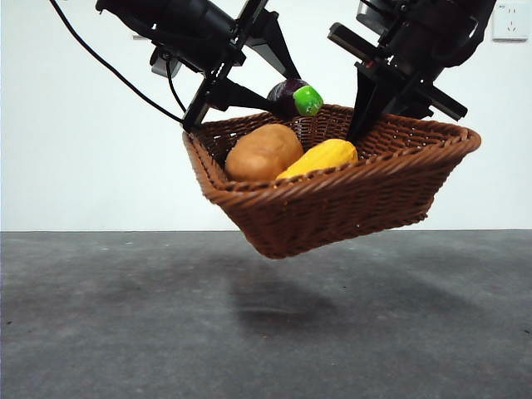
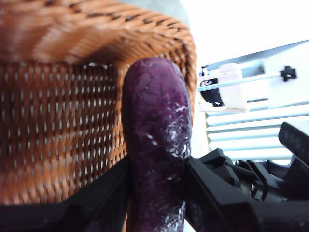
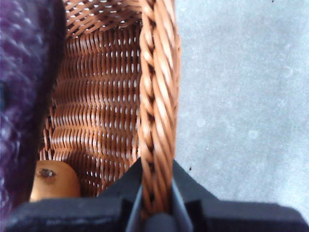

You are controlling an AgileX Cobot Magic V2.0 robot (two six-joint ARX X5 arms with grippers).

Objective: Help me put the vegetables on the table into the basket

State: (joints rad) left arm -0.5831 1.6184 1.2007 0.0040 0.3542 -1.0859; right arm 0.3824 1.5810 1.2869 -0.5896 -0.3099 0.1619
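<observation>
The brown wicker basket hangs tilted in the air above the dark grey table. The brown potato and the yellow corn cob lie inside it. My right gripper is shut on the basket's far rim, with the potato just inside. My left gripper is shut on the dark purple eggplant, green stem end pointing right, just above the basket's back rim. In the left wrist view the eggplant sits between the jaws against the basket wall.
The basket's shadow falls on the table beneath it. A white wall with a socket stands behind. Both arms come down from the top, left and right of the basket.
</observation>
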